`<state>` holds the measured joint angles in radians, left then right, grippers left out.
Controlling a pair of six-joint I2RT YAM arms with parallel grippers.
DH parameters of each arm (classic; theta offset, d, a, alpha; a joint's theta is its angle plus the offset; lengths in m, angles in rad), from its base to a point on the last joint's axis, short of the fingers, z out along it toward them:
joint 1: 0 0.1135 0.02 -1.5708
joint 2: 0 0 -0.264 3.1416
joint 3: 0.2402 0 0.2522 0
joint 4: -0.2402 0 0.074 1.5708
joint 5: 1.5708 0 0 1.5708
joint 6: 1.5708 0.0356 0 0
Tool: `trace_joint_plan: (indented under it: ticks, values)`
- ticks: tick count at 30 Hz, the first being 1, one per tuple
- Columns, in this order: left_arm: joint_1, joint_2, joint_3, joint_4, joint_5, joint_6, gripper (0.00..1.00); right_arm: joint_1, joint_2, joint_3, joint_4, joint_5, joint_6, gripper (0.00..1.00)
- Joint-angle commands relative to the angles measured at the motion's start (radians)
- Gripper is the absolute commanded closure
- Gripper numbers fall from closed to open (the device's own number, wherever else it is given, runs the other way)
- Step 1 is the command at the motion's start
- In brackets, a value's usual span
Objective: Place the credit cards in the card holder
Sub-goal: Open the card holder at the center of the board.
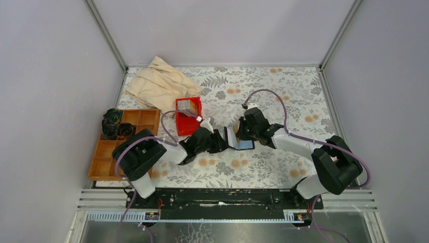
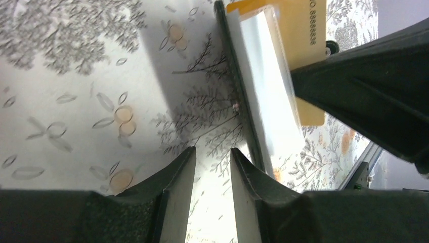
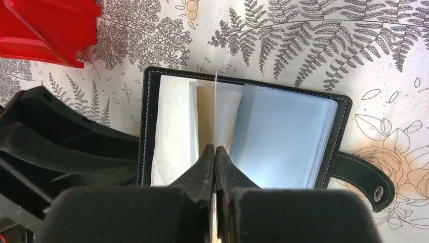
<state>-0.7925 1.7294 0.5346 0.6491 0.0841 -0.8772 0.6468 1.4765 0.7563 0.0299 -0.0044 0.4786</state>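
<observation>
I have the right tool pinched fully shut on one tan card. From its own wrist camera the card shows edge-on, as a thin pale line rising from the fingertips. It hangs over the card holder, which lies open on the tabletop between the two arms, clear sleeves showing and its clasp tab flung out to the side. In the left wrist view the card's lower part seems to sit behind a pale sleeve, so I judge it is at the mouth of a pocket or partly in. I cannot tell how deep.

The left tool is part open with only tabletop showing between its fingers, so it holds nothing. It sits just beside the holder's raised cover and may be bracing it, but I cannot tell whether it touches.

The visible sleeves look empty, so I take this for an early card. What looks like a stack of cards waits in the red bin, near the holder. What is left, as I judge it, is to seat this card, let go, then fetch the rest one at a time.
</observation>
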Motion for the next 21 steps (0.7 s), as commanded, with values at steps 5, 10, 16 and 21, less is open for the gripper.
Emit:
trace_joint_plan:
  ticks: [5, 10, 16, 21]
  values:
    - [-0.009, -0.148, -0.127, -0.408, -0.107, 0.003, 0.59, 0.05, 0.019, 0.094, -0.05, 0.091, -0.017, 1.0]
    - [-0.019, -0.317, -0.11, -0.523, -0.152, 0.005, 0.59, 0.078, 0.033, 0.132, -0.087, 0.139, -0.022, 1.0]
    - [-0.03, -0.458, -0.055, -0.609, -0.172, 0.006, 0.59, 0.109, 0.059, 0.155, -0.1, 0.174, -0.019, 1.0]
    - [-0.048, -0.463, 0.017, -0.628, -0.168, 0.018, 0.59, 0.136, 0.081, 0.172, -0.1, 0.189, -0.009, 1.0]
